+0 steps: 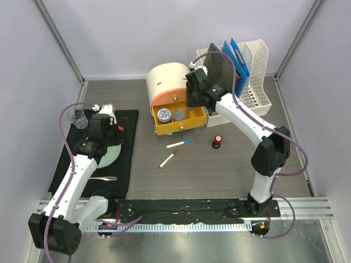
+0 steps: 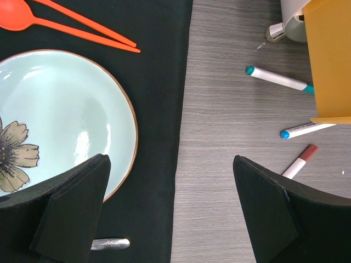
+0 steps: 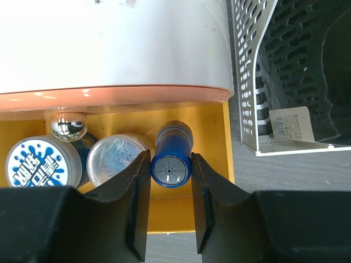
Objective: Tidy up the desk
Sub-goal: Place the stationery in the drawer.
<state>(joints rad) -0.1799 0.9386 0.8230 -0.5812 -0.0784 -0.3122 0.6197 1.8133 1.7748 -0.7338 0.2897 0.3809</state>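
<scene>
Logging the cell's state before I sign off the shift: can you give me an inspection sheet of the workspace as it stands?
Surface: desk, dark wood-grain; no spills seen.
Job's things: yellow drawer open, holding round tubs; white file rack at far right.
Clutter: teal marker, red marker and small black-and-red object loose on the desk; black mat carries plate, orange chopsticks, spoon, glass.
Grippers: left end effector open above the mat's edge; right end effector shut on blue cylinder over the drawer.
Cables: purple cable along each arm; no snag seen.
Surroundings: white walls, metal rails.
</scene>
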